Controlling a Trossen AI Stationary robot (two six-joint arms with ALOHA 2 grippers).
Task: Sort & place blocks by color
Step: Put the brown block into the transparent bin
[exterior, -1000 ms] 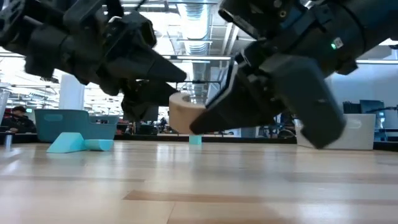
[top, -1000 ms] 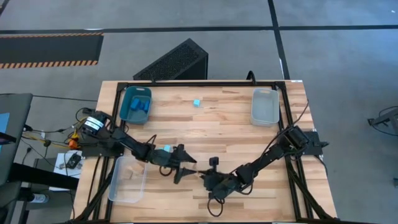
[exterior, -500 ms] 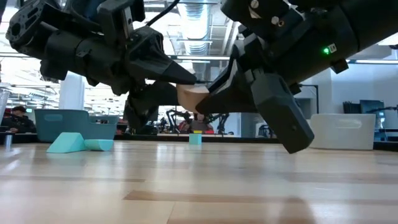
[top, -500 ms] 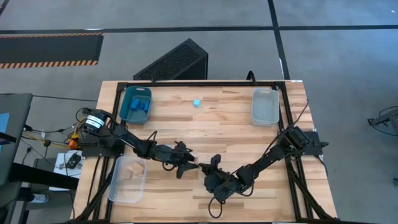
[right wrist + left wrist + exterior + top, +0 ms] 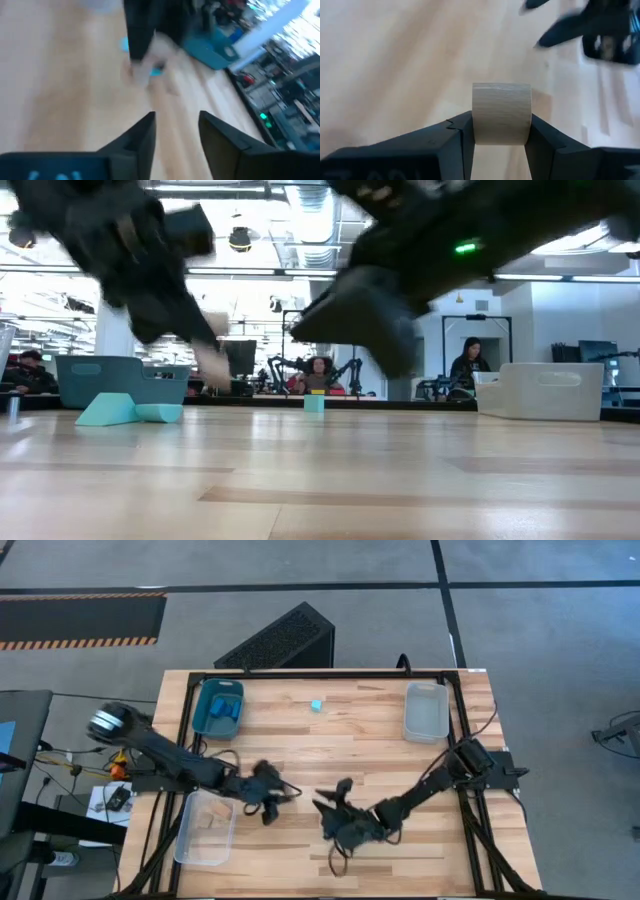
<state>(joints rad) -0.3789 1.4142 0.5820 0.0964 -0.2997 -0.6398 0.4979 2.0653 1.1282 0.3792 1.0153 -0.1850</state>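
Blocks of bare wood belong in the clear tray (image 5: 205, 830) at the table's left edge. The left gripper (image 5: 501, 137), just beside it, clamps a pale wooden block (image 5: 501, 114) and should carry it level over the rim before letting go. Right gripper (image 5: 176, 131), mid-table, stands parted and empty.

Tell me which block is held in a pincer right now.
The bare wood block, clamped in the left pincer. The turquoise block sits loose on the table; the right pincer is empty.
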